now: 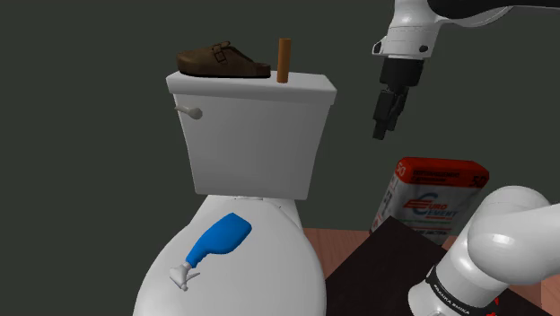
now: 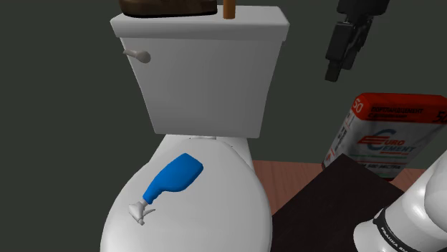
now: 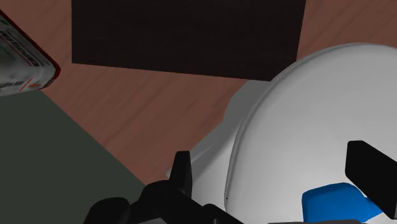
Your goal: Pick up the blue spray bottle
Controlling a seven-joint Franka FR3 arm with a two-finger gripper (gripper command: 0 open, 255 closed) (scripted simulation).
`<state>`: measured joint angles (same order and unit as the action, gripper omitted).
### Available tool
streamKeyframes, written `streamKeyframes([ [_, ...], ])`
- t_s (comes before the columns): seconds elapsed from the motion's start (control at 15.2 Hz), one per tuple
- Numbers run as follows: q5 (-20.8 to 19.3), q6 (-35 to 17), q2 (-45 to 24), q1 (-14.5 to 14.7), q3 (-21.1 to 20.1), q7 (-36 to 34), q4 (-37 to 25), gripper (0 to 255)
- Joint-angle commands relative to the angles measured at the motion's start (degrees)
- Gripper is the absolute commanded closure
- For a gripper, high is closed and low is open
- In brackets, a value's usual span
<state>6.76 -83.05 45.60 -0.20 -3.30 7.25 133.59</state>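
The blue spray bottle (image 1: 222, 239) lies on its side on the white toilet lid (image 1: 269, 269), its white trigger head (image 1: 184, 275) pointing toward the lid's front. In the second exterior view the bottle (image 2: 172, 178) lies the same way. My black gripper (image 1: 384, 114) hangs high in the air to the shoulder view's right of the tank, well above and away from the bottle. In the wrist view the gripper (image 3: 273, 158) is open, its fingers wide apart with nothing between them, and a blue part of the bottle (image 3: 333, 201) shows near one finger (image 3: 371, 169).
A brown shoe (image 1: 222, 61) and a brown cylinder (image 1: 284, 60) stand on the toilet tank (image 1: 251, 135). A red and white cement bag (image 1: 437, 196) leans by the dark wall, beside my dark stand (image 1: 377, 265). The floor is reddish wood (image 3: 146, 108).
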Motion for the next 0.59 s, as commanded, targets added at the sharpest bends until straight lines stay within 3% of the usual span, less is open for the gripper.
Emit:
streamKeyframes([
  [0.0, 0.0, 0.0, 0.0, 0.0, 0.0, 0.0, 0.0, 0],
  [0.53, -0.6, -14.0, -13.5, 4.6, -2.3, 9.5, -0.2, 0],
])
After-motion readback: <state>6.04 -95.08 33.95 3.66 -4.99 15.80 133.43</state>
